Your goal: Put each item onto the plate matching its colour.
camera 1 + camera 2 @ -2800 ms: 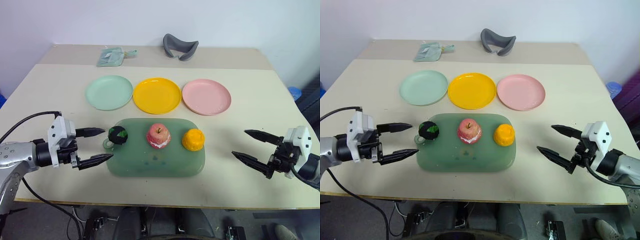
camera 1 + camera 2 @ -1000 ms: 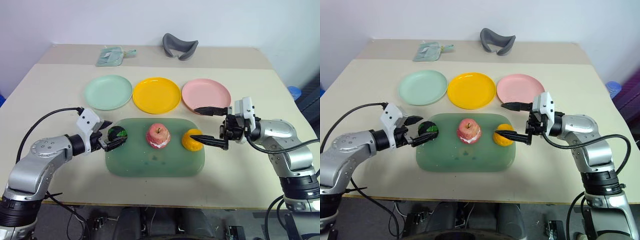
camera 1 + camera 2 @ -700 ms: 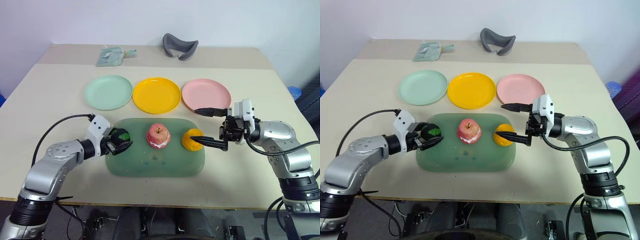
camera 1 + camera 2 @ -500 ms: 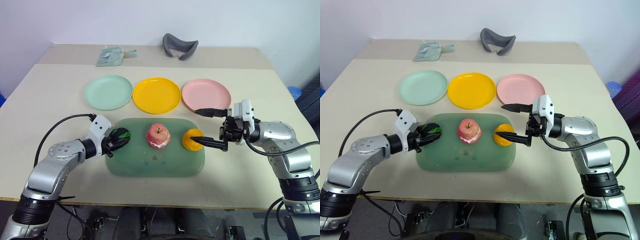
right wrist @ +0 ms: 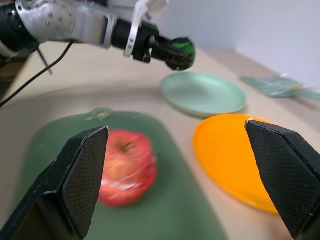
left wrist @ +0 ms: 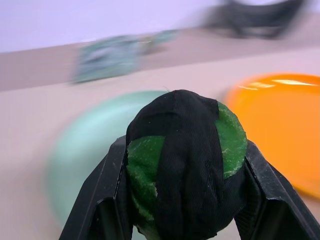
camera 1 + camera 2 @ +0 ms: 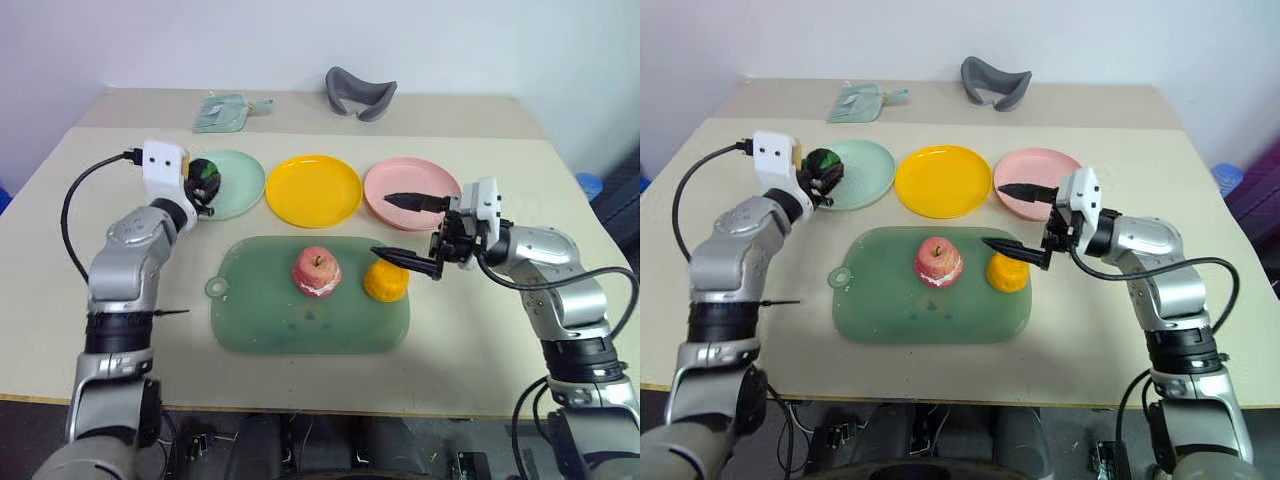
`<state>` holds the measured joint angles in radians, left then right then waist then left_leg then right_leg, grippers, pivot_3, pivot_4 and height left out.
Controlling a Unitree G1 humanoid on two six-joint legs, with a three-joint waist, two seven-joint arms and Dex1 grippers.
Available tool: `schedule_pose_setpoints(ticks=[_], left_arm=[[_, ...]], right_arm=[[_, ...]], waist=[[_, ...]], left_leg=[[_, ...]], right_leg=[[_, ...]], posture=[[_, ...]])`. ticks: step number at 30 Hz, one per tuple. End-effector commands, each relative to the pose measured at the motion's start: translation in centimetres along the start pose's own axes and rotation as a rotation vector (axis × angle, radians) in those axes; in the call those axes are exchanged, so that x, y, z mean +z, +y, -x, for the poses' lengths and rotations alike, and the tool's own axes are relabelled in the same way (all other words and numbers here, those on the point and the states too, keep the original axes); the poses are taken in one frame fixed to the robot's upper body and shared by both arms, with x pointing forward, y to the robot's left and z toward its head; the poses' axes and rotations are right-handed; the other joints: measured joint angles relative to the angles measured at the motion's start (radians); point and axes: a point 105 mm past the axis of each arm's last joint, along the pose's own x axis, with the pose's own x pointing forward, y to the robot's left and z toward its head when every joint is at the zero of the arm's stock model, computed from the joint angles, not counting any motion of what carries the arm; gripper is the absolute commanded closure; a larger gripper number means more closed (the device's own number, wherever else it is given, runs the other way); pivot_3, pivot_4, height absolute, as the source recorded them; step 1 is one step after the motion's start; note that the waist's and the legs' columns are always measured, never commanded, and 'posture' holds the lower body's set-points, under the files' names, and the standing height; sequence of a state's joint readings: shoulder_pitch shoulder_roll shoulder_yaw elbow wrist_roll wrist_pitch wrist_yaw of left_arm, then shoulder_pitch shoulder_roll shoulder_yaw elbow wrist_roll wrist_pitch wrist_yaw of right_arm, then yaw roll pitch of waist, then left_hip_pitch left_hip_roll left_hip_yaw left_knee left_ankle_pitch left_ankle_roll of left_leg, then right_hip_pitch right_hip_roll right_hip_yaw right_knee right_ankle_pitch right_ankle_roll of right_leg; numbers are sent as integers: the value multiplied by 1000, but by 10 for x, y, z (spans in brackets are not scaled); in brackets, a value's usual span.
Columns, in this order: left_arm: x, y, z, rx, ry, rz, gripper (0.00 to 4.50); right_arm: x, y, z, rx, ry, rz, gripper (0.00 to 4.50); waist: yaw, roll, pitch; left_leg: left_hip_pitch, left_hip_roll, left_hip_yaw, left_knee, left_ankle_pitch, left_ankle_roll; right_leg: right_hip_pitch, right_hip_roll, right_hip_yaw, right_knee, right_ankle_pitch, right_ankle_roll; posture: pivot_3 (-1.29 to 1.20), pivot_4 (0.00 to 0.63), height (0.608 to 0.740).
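You see the left pincer [image 7: 203, 183] clamped on the green-and-black fruit [image 7: 205, 178], above the mint plate's [image 7: 237, 186] left edge; your right pincer [image 7: 408, 229] gapes wide, empty, above the orange fruit [image 7: 386, 281]

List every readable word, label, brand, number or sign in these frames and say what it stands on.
None can be read.
The pale green pouch at the far edge of the table may carry print, but it is too small and blurred to read.
The plates, the dark green tray and the toy fruits show no lettering.
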<state>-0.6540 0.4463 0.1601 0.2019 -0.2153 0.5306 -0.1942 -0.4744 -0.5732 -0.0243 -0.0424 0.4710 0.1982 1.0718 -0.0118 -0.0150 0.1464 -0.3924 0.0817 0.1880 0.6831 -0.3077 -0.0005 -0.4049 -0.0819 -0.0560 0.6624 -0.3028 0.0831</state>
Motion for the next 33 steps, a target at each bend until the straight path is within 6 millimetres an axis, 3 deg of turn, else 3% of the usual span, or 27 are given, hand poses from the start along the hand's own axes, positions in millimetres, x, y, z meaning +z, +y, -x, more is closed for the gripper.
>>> schedule_pose_setpoints(ticks=[1, 14, 17, 19, 21, 26, 30, 33], left_arm=[[9, 6, -15, 84, -30, -30, 2290], [-15, 4, -37, 169, 14, 23, 2290], [-16, 4, -37, 163, 7, 41, 1264], [-14, 0, -36, 143, -3, 47, 311], [-10, -1, -33, 130, -25, 52, 62], [28, -14, -11, 1, -235, 45, 62], [41, -49, 18, -318, -307, 34, 62], [44, -62, 33, -457, -302, 33, 62]], right_arm=[[14, -18, -16, -102, -63, 57, 0], [31, -31, -61, -214, -221, 34, 0], [33, -31, -65, -214, -233, 32, 0], [33, -30, -66, -211, -235, 31, 0], [32, -29, -66, -208, -234, 29, 0], [30, -27, -57, -210, -214, 34, 0], [24, -23, -47, -208, -183, 31, 0], [22, -18, -42, -206, -170, 32, 0]], waist=[[0, 0, 0], [-3, 0, 0], [-3, 0, 0], [-3, 0, 0], [-3, 0, 0], [-5, 0, 0], [-5, 0, 0], [-4, 0, 1]], left_leg=[[0, 0, 1, 0, 0, 0], [-1, 0, 4, 0, 1, -1], [-1, 0, 4, 0, 1, -1], [-1, 0, 4, 0, 1, -1], [-2, 0, 4, 0, 1, -1], [-2, 0, 4, 0, 1, -1], [-2, 0, 4, 0, 1, -1], [-2, 1, 4, 0, 1, -1]], right_leg=[[-1, 0, 0, 0, 0, 0], [-2, 0, 0, 1, 0, 0], [-2, 0, 0, 1, 0, 0], [-2, 0, 0, 1, 0, 0], [-2, 0, 0, 1, 0, 0], [-2, 0, 0, 1, 0, 0], [-2, 0, 0, 1, 0, 0], [-2, 0, 0, 2, 0, 0]], posture=[[0, 150, 740], [0, 150, 740], [0, 150, 740], [0, 150, 740], [0, 150, 740], [0, 150, 740], [0, 150, 740], [0, 150, 740]])
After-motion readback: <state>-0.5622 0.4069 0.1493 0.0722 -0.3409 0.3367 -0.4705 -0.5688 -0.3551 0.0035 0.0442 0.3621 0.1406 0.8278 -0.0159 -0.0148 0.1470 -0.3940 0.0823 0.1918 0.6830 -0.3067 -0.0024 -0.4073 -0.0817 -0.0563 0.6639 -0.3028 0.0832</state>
